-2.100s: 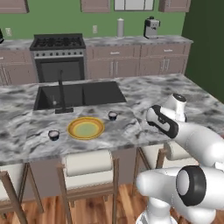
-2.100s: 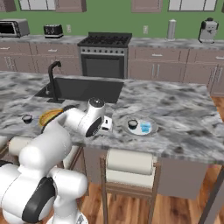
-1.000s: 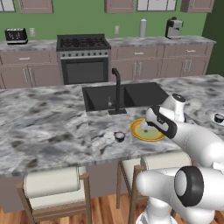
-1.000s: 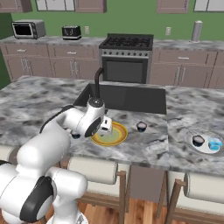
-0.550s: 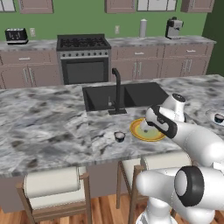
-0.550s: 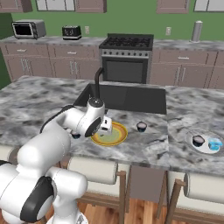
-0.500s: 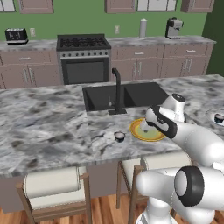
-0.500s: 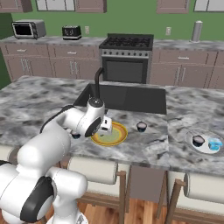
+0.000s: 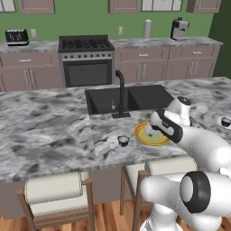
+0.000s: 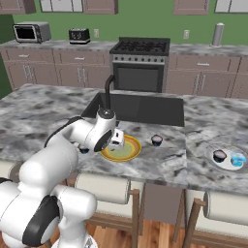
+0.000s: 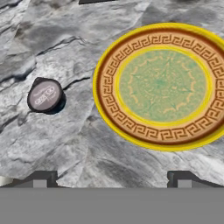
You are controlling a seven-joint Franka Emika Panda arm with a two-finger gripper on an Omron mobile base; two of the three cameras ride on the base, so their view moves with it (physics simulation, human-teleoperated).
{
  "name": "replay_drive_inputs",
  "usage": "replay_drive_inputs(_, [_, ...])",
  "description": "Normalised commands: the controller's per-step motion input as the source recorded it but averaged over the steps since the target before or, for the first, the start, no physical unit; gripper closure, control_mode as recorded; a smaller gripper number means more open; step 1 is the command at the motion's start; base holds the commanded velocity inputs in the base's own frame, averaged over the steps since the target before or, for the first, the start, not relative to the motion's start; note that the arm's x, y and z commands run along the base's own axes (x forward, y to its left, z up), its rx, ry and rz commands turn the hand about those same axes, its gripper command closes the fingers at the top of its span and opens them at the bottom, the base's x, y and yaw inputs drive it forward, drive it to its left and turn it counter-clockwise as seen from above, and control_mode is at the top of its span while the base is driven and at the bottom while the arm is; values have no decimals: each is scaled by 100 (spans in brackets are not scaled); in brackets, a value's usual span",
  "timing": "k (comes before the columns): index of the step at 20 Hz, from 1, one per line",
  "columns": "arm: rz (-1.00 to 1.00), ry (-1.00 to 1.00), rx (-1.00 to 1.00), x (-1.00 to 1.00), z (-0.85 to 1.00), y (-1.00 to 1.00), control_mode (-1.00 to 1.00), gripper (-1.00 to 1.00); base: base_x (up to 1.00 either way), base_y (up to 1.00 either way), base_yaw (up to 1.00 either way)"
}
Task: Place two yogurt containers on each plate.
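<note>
Two base cameras look forward and down over the marble bench [image 9: 54,131], one from behind the arm's left, the other from behind its right. Both take in the sink [image 9: 128,97], the stove [image 10: 140,63] against the green wall and the yellow plate [image 9: 151,135]. The hand camera peers down at close range on that same plate [image 11: 162,85] and a yogurt cup [image 11: 44,96] beside it.
</note>
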Motion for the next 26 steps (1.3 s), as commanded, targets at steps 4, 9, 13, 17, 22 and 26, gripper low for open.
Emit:
replay_drive_inputs(4, [0,0,0,0,0,0,-100,-100,0,0,0])
replay_drive_inputs(9, [0,1,1,-6,-1,0,-100,-100,0,0,0])
replay_drive_inputs(13, [-3,-2,-5,7,-13,31,-100,-100,0,0,0])
replay_drive_inputs(17, [2,-15,0,18,-5,58,-100,-100,0,0,0])
replay_drive_inputs(22, [12,15,-2,35,-9,49,-100,-100,0,0,0])
replay_drive_inputs(26, [2,33,-7,35,-5,35,-100,-100,0,0,0])
